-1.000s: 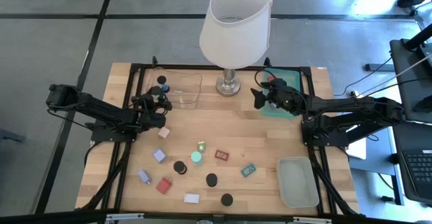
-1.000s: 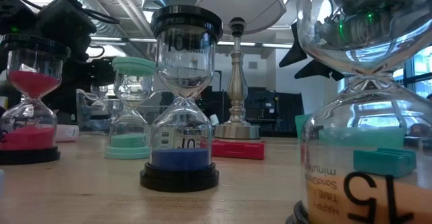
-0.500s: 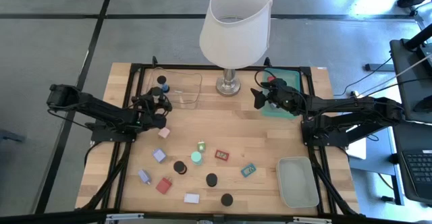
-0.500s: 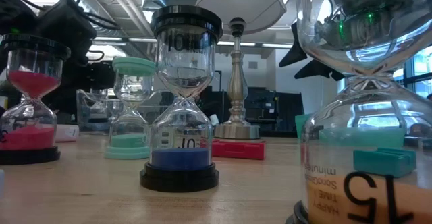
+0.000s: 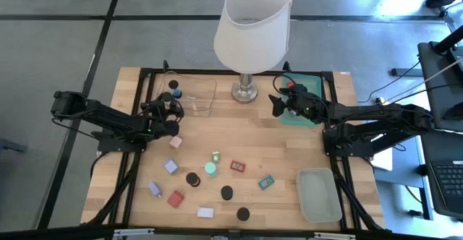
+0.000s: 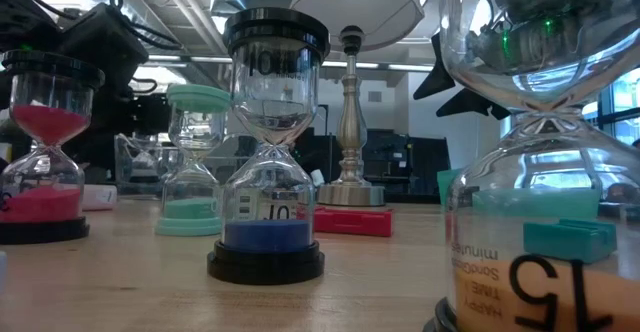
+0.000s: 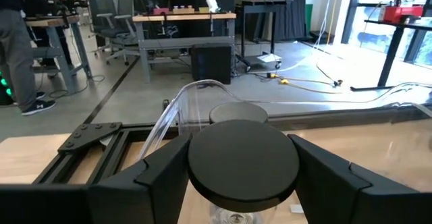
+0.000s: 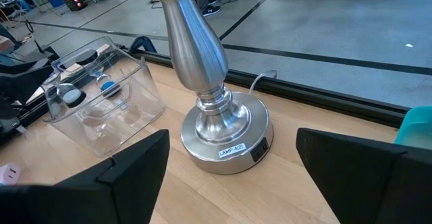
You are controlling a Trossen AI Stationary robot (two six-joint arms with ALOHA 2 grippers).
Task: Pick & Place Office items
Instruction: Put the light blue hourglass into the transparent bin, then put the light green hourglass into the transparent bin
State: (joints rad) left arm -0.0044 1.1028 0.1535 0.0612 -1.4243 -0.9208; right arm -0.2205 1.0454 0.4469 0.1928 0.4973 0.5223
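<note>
The office items are small sand timers and blocks scattered over the wooden table's near half: black caps, a lavender block, a red one. The low view shows the timers upright, among them a blue-sand one. My left gripper is at the far left beside the clear tray, with a black-capped timer between its fingers. My right gripper hangs open over the teal tray by the lamp base, holding nothing. My left gripper has the timer's round black top cap between its two fingers, one at each side of the cap. The fingers come in about level from the table's left side. The cap hides what lies below it; only a little glass shows. The timer stands upright.
A tall lamp with a white shade stands at the far middle. The clear tray holds a black-capped and a blue piece. A pale green tray lies at the near right. Black frame rails run along both sides.
</note>
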